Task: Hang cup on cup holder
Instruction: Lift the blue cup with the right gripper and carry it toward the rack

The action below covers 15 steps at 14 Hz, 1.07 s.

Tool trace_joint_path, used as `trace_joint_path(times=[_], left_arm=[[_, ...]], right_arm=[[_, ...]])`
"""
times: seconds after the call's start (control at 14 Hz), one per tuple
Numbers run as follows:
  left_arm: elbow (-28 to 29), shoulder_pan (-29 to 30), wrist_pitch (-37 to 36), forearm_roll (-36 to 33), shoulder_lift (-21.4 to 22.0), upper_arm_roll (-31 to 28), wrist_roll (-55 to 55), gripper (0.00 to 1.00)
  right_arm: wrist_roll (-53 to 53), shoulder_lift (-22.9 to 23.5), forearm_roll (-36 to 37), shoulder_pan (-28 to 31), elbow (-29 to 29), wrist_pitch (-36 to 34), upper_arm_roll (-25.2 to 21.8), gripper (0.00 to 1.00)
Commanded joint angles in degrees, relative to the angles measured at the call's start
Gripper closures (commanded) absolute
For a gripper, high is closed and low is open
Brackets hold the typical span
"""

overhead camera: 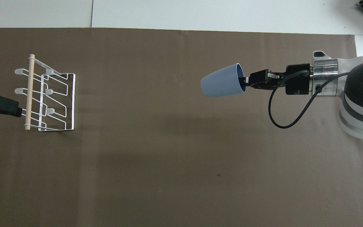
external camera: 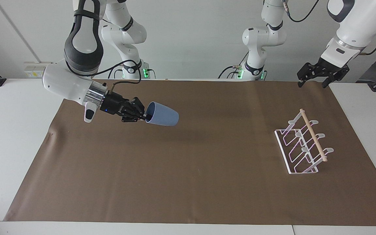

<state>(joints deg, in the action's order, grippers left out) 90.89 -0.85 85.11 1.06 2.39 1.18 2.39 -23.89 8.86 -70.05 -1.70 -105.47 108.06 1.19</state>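
The left tool [external camera: 314, 76] waits up over the tabletop [external camera: 188, 182] edge at the robots' end, fingers spread, with nothing in them. The cup holder [external camera: 302, 145] stands at that arm's end. The right tool [external camera: 141, 114] grips the cup [external camera: 162, 115] by its rim, one finger inside, held sideways in the air above the tabletop. The cup looks light and stiff, perhaps slippery; the rim seems the best place to hold.

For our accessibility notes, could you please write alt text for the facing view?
The right gripper holds a light-blue cup by its rim, tipped on its side in the air above the brown mat. A white wire cup holder stands empty toward the left arm's end, where the left gripper waits, raised.
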Motion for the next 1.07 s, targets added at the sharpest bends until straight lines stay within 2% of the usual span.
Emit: trace_joint_path(times=[0.0,0.36,0.57,1.0], left_arm=[[0.34,0.41,-0.65,-0.97,0.86,0.32,0.33,0.00],[0.34,0.41,-0.65,-0.97,0.86,0.32,0.33,0.00],[0.34,0.41,-0.65,-0.97,0.86,0.32,0.33,0.00],[0.34,0.41,-0.65,-0.97,0.86,0.32,0.33,0.00]], right_arm=[[-2.48,-4.02,-11.03,-4.17,-6.58,3.54,0.22,1.00],[-2.74,-5.34,-25.98,-10.24,-8.87,8.65,0.22,1.00],[-7.21,-6.84,-34.96,-12.62,-11.42,10.76,0.22,1.00],[-8.10,-6.23,-35.33,-16.66,-11.78,11.73,0.31,1.00]])
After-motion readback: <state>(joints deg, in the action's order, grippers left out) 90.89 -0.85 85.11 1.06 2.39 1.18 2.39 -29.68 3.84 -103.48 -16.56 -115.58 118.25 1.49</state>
